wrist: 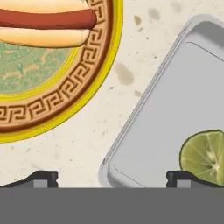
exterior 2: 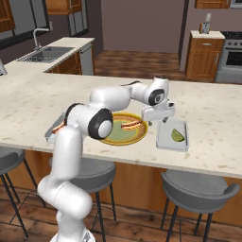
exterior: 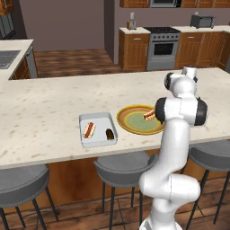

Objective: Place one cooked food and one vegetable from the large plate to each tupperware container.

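Large plate between tupperware containers; hot dog on plate.

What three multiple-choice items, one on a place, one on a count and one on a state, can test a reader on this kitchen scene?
1. Where does the lime half lie?
A. on the large plate
B. in the right tupperware container
C. on the bare counter

2. How many hot dogs are there?
A. one
B. two
C. three

3. How is the hand?
A. shut on the lime
B. shut on a hot dog
C. open

Key: 1 B, it lies inside the right tupperware container. 2 B, one on the large plate, one in the left tupperware container. 3 C, its fingers stand wide apart with nothing between them.
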{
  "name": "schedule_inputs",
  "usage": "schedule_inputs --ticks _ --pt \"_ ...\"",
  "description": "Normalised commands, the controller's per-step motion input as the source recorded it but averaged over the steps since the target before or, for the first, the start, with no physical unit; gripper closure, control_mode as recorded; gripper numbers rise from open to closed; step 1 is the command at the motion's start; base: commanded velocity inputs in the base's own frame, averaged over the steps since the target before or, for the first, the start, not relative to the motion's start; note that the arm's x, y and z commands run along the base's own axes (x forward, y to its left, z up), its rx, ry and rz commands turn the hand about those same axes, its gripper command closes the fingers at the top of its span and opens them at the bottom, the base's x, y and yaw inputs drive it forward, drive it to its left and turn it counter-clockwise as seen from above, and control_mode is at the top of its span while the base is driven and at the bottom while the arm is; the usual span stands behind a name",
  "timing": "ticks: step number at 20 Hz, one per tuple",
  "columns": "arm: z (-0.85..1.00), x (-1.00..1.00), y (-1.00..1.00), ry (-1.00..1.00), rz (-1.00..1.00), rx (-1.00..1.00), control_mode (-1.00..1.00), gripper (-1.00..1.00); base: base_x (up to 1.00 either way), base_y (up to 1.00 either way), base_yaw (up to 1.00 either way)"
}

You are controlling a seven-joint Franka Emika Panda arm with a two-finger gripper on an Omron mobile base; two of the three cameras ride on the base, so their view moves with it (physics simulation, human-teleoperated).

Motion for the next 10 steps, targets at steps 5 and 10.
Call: schedule_inputs --ticks 5,10 --pt "0.11 0.18 0.64 0.06 0.50 -0.06 -1.00 -1.00 0.00 0.00 0.00" --pt "0.00 0.47 0.22 0.08 0.45 0.02 -1.00 -1.00 0.00 0.00 0.00"
